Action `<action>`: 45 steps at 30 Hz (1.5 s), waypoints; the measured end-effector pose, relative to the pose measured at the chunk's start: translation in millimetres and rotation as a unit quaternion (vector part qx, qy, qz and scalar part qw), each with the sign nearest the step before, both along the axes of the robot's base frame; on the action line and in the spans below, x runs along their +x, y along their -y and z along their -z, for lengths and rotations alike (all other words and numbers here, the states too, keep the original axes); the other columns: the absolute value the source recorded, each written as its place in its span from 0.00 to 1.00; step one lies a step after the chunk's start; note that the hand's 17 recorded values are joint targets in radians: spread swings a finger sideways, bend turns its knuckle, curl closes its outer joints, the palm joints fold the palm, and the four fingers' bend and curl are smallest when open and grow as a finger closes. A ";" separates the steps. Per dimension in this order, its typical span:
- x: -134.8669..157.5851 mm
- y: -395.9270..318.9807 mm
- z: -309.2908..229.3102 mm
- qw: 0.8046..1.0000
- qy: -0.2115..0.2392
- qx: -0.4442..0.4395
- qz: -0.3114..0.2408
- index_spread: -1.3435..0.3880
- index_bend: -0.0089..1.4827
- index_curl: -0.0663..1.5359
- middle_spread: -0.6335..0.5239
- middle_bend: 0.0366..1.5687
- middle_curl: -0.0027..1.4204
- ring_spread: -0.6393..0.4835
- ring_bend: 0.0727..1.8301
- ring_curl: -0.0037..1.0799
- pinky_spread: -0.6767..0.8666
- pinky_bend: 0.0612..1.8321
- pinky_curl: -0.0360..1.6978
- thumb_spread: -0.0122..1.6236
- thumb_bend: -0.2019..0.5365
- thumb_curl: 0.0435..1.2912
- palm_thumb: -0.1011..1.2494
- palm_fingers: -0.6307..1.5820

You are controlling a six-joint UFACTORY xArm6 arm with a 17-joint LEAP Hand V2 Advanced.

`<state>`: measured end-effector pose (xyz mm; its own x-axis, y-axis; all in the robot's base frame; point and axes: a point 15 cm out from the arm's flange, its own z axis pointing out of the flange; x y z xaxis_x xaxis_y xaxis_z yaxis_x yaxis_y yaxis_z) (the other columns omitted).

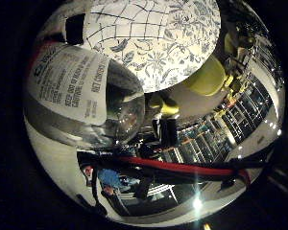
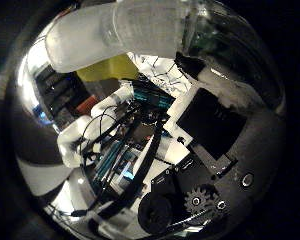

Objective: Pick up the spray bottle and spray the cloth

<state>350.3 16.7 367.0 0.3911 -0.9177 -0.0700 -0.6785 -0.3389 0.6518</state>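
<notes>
A clear spray bottle (image 1: 86, 96) with a white printed label fills much of the little finger side view, so it sits close against my palm. A pale translucent finger of my hand crosses the thumb side view. My right hand (image 2: 205, 150) is shut on the bottle, with white fingers (image 2: 85, 132) curled in beside it. Beyond the bottle a white cloth (image 1: 153, 38) with a blue floral and line pattern lies spread flat on the table. A small patch of the same cloth (image 2: 157, 67) shows past the fingers.
A yellow object (image 1: 209, 76) rests on the table at the cloth's edge, and a smaller yellow and black piece (image 1: 163, 108) stands close to the bottle. Shelving and room fittings (image 1: 230, 124) lie further off.
</notes>
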 end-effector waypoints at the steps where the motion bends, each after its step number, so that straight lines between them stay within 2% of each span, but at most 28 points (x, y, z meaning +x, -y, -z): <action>1: 2.0 -1.1 5.6 1.000 -0.006 -0.007 0.002 0.67 0.80 0.45 0.48 0.85 0.40 0.43 0.79 0.53 0.30 0.55 0.71 0.60 0.25 0.56 0.83 0.83; 9: 14.0 -7.5 39.6 0.999 -0.034 -0.037 0.012 0.67 0.80 0.45 0.47 0.85 0.40 0.43 0.79 0.53 0.30 0.55 0.72 0.61 0.25 0.56 0.83 0.83; 18: 17.4 -10.7 44.3 0.999 -0.030 -0.034 0.015 0.67 0.80 0.46 0.47 0.85 0.40 0.43 0.78 0.54 0.30 0.54 0.72 0.62 0.25 0.55 0.83 0.83; 24: 17.4 -22.6 27.9 1.000 0.005 0.000 0.014 0.67 0.79 0.46 0.48 0.85 0.40 0.43 0.78 0.54 0.30 0.54 0.72 0.62 0.25 0.55 0.83 0.83; 30: 13.2 -70.5 4.5 0.993 0.041 0.110 0.024 0.67 0.79 0.46 0.48 0.85 0.40 0.43 0.78 0.54 0.30 0.54 0.72 0.62 0.26 0.56 0.83 0.83; 33: 10.0 -102.2 -10.6 0.978 0.040 0.197 0.046 0.67 0.79 0.46 0.48 0.85 0.40 0.43 0.78 0.54 0.30 0.54 0.72 0.62 0.26 0.56 0.84 0.83; 35: 10.8 -121.1 -29.8 0.962 0.052 0.260 0.064 0.67 0.79 0.46 0.48 0.85 0.40 0.43 0.78 0.54 0.30 0.54 0.72 0.62 0.26 0.56 0.84 0.83; 39: 25.7 -137.7 -67.9 0.928 0.107 0.346 0.094 0.67 0.79 0.46 0.48 0.85 0.40 0.43 0.78 0.54 0.30 0.54 0.72 0.61 0.26 0.56 0.85 0.84; 41: 29.4 -146.4 -80.7 0.912 0.116 0.380 0.100 0.67 0.79 0.46 0.48 0.85 0.40 0.43 0.78 0.54 0.30 0.54 0.72 0.61 0.26 0.57 0.85 0.84; 45: 35.4 -168.0 -114.1 0.867 0.121 0.472 0.107 0.67 0.80 0.46 0.49 0.85 0.40 0.43 0.79 0.53 0.30 0.54 0.72 0.60 0.26 0.57 0.86 0.84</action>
<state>385.7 184.7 481.1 0.3270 -0.5493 -0.7690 -0.8696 -0.4934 -0.0174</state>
